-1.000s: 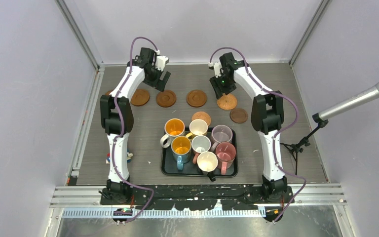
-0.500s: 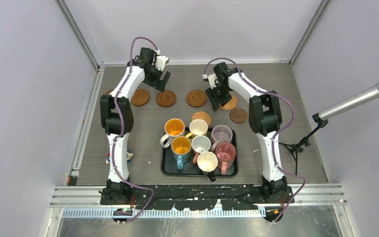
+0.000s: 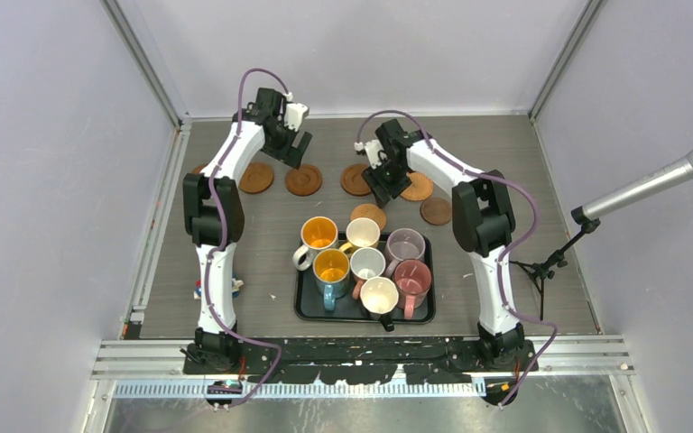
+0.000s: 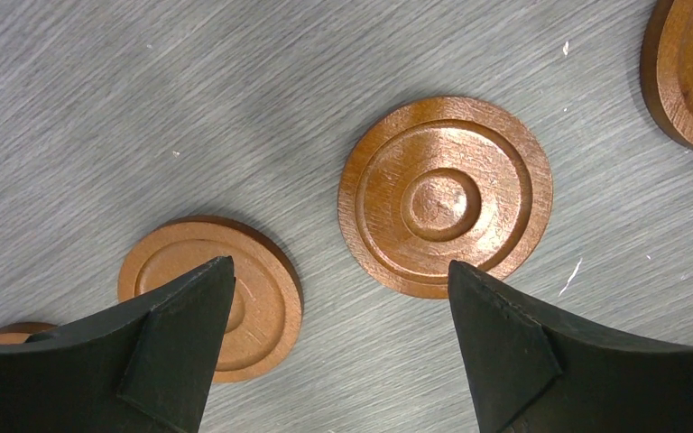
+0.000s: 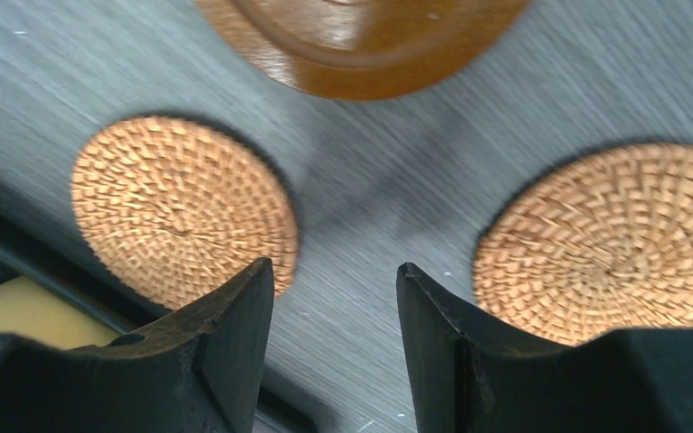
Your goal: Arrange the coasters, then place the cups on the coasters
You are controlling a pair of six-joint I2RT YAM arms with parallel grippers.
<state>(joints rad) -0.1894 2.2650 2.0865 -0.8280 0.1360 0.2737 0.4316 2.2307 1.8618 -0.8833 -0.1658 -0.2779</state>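
**Coasters under arrangement; both pincers empty, jaws apart.**

Top view: the left pincer [image 3: 296,149] and the right pincer [image 3: 383,185] are held open over the coasters [image 3: 303,179], while the cups [image 3: 366,262] are crowded on the black tray [image 3: 300,307], nearer the bases than either pincer. Left wrist view: a ringed coaster [image 4: 445,196] is seen just ahead of the widely spread jaws, with grooves that are plain from above. Right wrist view: only bare table [image 5: 352,180] is framed between the half-spread jaws, flanked by a woven coaster [image 5: 180,212] on the left and a second woven coaster [image 5: 605,239] on the right. One disc should be centred before closing, so that neighbours are not nudged.
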